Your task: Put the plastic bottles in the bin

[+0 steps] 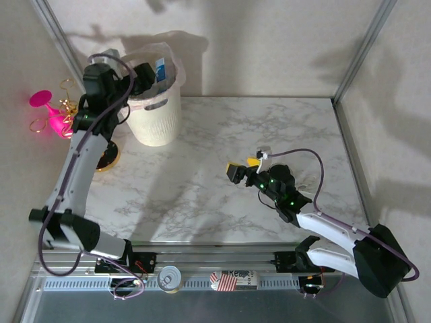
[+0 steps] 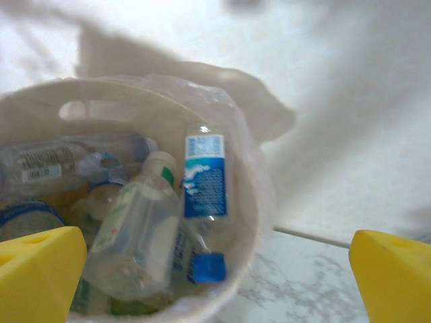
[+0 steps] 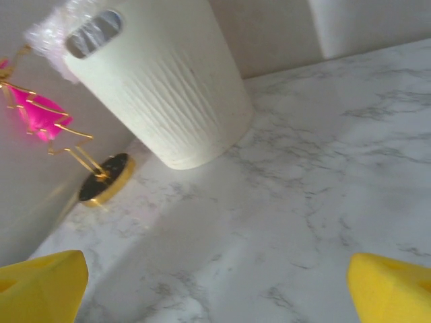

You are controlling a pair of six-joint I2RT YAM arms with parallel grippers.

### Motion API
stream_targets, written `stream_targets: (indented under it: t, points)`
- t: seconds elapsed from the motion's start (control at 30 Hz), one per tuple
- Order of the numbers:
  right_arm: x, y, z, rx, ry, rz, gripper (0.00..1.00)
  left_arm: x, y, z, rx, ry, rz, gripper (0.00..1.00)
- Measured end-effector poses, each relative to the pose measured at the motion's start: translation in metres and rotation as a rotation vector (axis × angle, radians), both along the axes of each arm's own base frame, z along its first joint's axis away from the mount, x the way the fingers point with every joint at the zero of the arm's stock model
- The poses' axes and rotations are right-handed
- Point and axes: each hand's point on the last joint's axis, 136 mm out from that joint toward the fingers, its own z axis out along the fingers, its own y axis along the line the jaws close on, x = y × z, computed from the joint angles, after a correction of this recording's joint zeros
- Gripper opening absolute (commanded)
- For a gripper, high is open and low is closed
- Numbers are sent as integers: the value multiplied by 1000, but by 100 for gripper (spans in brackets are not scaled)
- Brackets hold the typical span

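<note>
The left arm has slim white links between bulky black joint housings, and a thin purple cable loops along it from base to wrist. The right arm is built alike: white shells, a large black housing at its base, and a black wrist dotted with small green lights, with a purple cable of its own. The left gripper carries bright yellow, wedge-shaped fingers; the right gripper has matching yellow ones.
</note>
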Motion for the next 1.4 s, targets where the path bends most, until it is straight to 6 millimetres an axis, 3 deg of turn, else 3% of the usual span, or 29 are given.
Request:
stream_targets:
  t: [0.13, 0.23, 0.4, 0.53, 0.67, 0.8, 0.9, 1.03, 1.23, 1.4]
  points:
    - [20, -7, 0, -85, 11, -84, 99, -33, -15, -5, -37, -60, -70, 99]
    - [38, -19, -3, -164, 12, -154, 99, -53, -31, -33, -44, -58, -128, 100]
    - [71, -57, -16, -302, 28, -278, 99, -73, -38, -119, -30, 48, -143, 100]
    - [99, -109, -26, -404, 46, -423, 99, -88, -28, -192, 10, 142, -77, 100]
    - [118, -167, -33, -477, 58, -580, 99, -101, -9, -234, 87, 173, 28, 100]
    - [127, -219, -35, -489, 44, -717, 99, -103, 19, -242, 168, 139, 174, 100]
    - [130, -241, -42, -507, 34, -774, 99, -105, 36, -241, 211, 91, 265, 100]
    - [133, -246, -63, -549, 17, -777, 99, -107, 53, -250, 260, 68, 356, 100]
    - [117, -242, -105, -575, 19, -726, 99, -108, 73, -259, 304, 61, 452, 100]
    - [114, -244, -101, -541, -30, -712, 98, -110, 94, -262, 306, 50, 536, 100]
